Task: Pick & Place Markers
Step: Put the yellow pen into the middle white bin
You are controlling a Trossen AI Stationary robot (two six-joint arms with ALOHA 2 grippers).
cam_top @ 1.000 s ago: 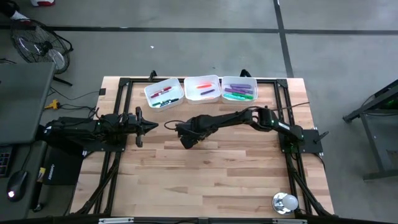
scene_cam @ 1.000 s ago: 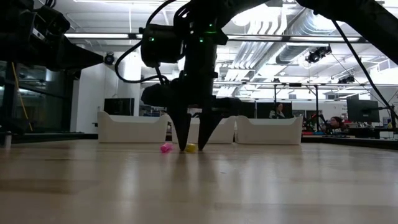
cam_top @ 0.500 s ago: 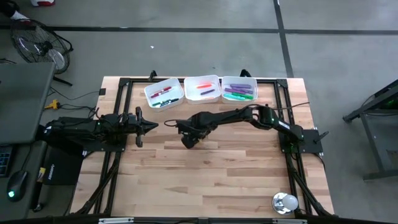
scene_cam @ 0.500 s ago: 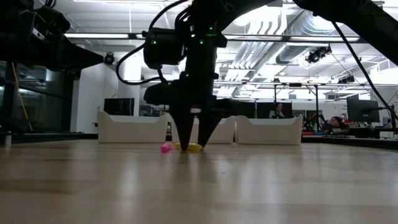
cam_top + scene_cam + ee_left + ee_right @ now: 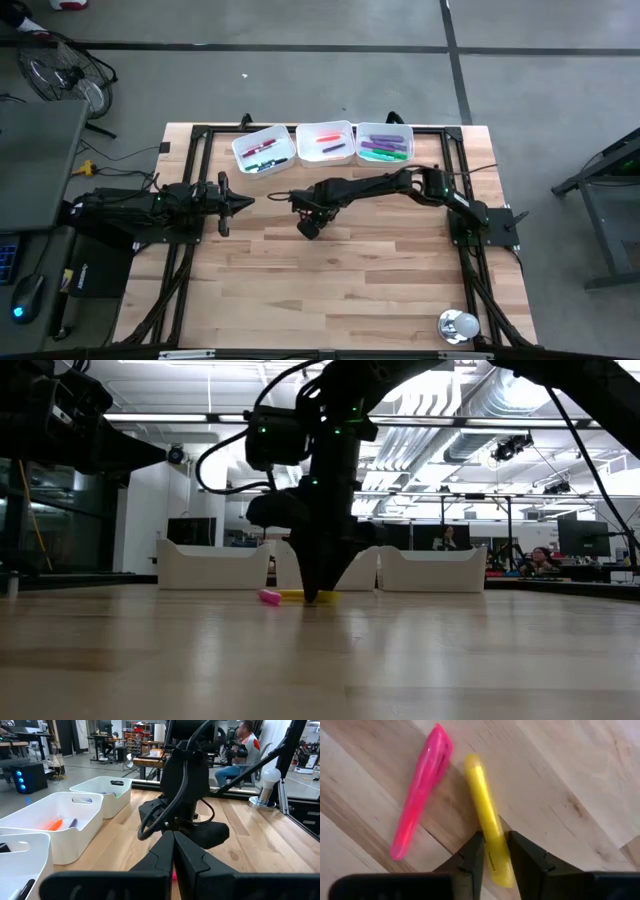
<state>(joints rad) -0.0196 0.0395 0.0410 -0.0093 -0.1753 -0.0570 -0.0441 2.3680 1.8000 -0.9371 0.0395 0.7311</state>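
The right gripper (image 5: 494,851) is closing on the yellow marker (image 5: 487,837) beside the pink marker (image 5: 420,817); the left gripper (image 5: 240,202) is resting closed.

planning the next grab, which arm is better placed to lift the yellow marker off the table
Right. The right gripper is down at the wooden table with its fingers either side of the yellow marker, beside the pink marker. The left gripper sits shut, off to the left.

table (image 5: 330,280): light wood planks, black frame rails on top
trays (image 5: 326,142): three white ones side by side at the far edge
loose on the wood: pink marker (image 5: 420,790) and yellow marker (image 5: 487,840), just beside each other
corner: small lamp (image 5: 458,325)
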